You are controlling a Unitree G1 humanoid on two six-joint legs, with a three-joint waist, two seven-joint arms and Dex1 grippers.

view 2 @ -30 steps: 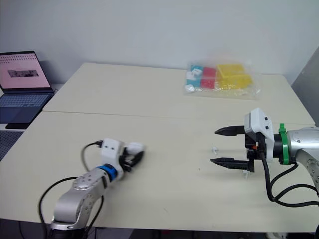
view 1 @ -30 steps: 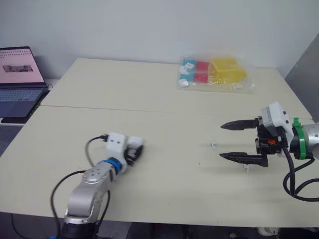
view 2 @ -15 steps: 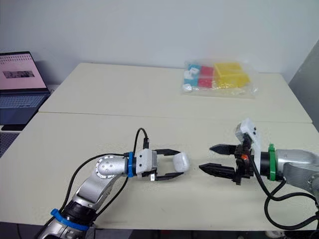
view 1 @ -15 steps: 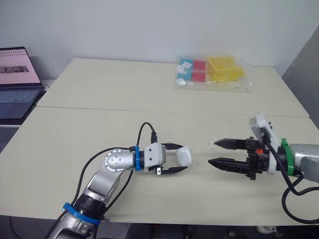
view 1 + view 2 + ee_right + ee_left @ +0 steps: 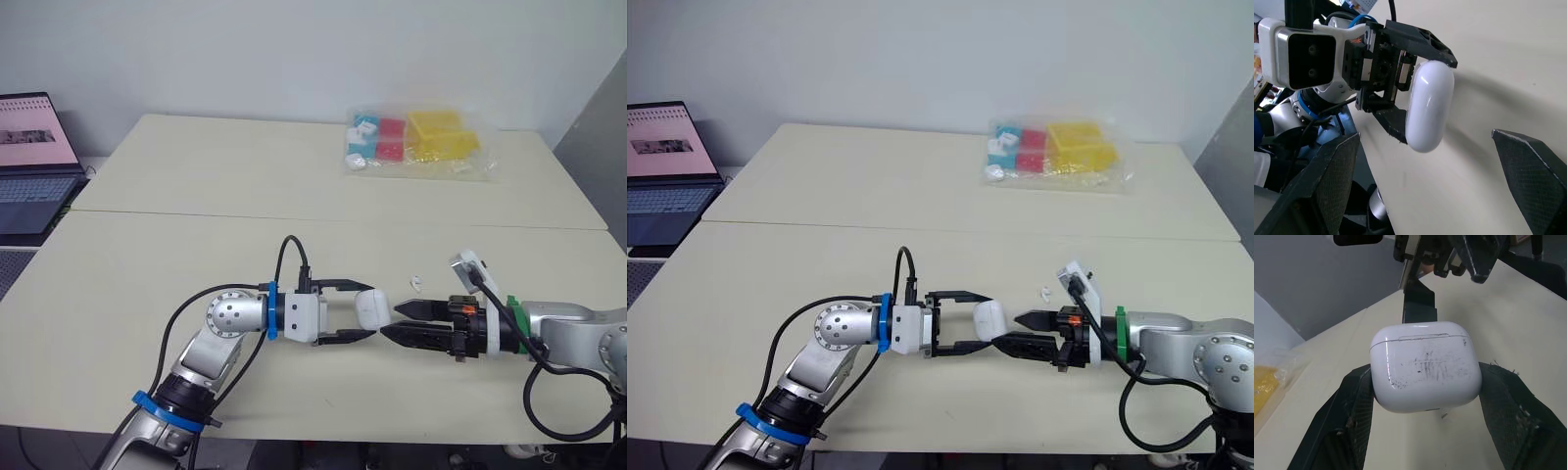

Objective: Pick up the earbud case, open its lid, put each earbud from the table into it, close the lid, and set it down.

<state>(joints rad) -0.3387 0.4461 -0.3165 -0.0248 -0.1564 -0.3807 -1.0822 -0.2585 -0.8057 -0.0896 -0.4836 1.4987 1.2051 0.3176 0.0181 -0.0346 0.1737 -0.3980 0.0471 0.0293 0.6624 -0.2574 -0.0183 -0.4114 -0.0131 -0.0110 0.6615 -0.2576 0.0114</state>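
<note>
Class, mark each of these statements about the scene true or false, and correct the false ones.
1. The left gripper holds the earbud case between its fingers. True.
2. The earbud case stands open. False: its lid is shut.
3. The right gripper is clamped shut. False: it is open and holds nothing, its tips close to the case.
4. An earbud lies on the table. True.
5. The laptop is folded shut. False: it is open, with its screen lit.
</note>
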